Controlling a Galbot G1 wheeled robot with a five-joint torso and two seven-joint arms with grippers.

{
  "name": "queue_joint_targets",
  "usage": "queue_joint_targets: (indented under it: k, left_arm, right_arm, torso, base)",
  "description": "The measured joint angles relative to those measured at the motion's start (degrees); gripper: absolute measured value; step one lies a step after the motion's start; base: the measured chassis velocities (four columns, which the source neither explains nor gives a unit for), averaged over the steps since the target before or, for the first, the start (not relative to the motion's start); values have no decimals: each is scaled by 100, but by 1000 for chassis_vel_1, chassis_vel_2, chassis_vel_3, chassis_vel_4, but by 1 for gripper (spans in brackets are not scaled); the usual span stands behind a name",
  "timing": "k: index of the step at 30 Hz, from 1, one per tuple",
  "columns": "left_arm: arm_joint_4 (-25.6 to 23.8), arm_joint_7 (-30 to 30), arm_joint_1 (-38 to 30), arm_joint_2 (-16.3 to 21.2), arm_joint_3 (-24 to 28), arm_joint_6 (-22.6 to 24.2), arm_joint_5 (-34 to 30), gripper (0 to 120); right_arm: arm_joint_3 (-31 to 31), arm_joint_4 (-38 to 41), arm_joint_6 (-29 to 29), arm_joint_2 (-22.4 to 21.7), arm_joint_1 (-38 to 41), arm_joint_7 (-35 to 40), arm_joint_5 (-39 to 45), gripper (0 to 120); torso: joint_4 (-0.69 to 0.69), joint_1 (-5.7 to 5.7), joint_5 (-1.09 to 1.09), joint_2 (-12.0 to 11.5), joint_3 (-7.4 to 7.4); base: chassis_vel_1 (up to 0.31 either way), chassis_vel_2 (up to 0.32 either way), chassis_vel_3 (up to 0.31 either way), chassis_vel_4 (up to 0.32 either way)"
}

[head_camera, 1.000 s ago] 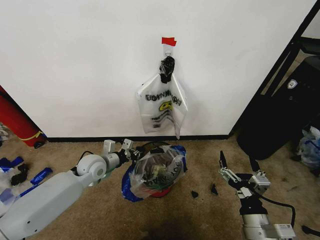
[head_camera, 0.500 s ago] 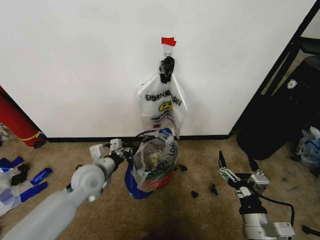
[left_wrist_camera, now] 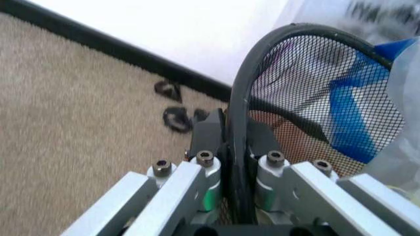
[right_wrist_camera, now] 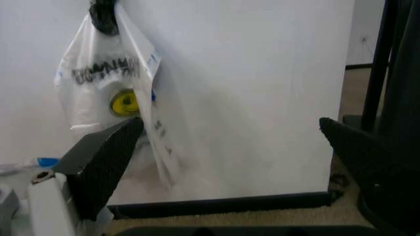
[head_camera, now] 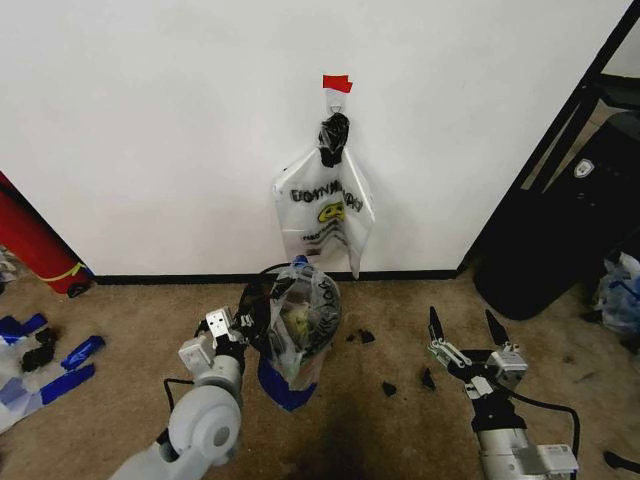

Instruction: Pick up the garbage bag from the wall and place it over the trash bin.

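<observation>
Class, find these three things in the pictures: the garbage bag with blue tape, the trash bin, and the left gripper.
garbage bag (head_camera: 305, 320): head view, on its clear crumpled side.
trash bin (left_wrist_camera: 308, 78): left wrist view, on its black mesh wall.
left gripper (left_wrist_camera: 235, 135): left wrist view, midway between the fingertips clamping the bin's rim.

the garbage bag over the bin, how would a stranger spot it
Find the white wall, then the carpet just before its black baseboard. There the garbage bag sits over a mesh trash bin; unlike the bag hanging on the hook, it has blue tape.
</observation>
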Motion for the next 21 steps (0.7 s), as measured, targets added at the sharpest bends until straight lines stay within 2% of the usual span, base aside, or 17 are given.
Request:
queue_joint_targets:
  k: [9, 16, 19, 21]
  left_arm:
    - [417, 254, -52, -393, 127, -214, 284, 2]
    - [536, 269, -100, -378, 180, -152, 267, 2]
    - [537, 267, -111, -406, 181, -84, 252, 7]
    - [524, 208, -148, -412, 147, -32, 242, 20]
  right_arm:
    - [-68, -63, -11, 1, 25, -1, -35, 100]
    - [-61, -73, -25, -4, 48, -1, -35, 100]
    - [-56, -73, -43, -7, 69, -1, -28, 100]
    - [-28, -70, -90, -4, 133, -1, 5, 100]
  torso:
    - [-1, 1, -1, 0, 0]
    - [1, 1, -1, 0, 1]
    - [0, 1, -1, 0, 1]
    - [0, 1, -1, 0, 1]
  base:
    - [0, 0, 0, 0]
    - [0, 0, 0, 0]
    - [0, 0, 0, 0]
    - [0, 0, 0, 0]
